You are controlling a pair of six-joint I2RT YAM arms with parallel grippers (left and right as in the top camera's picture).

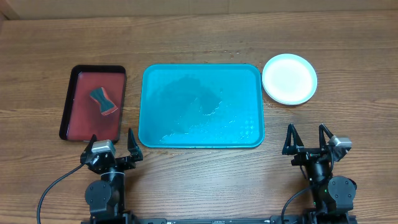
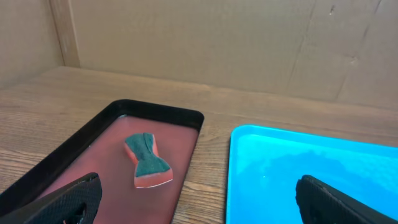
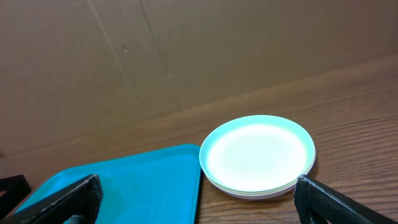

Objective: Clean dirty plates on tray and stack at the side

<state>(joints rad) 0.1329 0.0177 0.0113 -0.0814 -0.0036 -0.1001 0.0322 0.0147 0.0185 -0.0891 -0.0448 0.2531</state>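
The teal-blue tray lies in the middle of the table and holds no plates; it also shows in the left wrist view and the right wrist view. The plates sit in one stack on the wood to the tray's right, the pale mint one on top, with yellow-green and white rims under it in the right wrist view. My left gripper is open and empty near the tray's front left corner. My right gripper is open and empty in front of the stack.
A dark red tray lies left of the teal tray, also in the left wrist view. A sponge with a green top lies in it, seen too in the left wrist view. A cardboard wall stands at the back.
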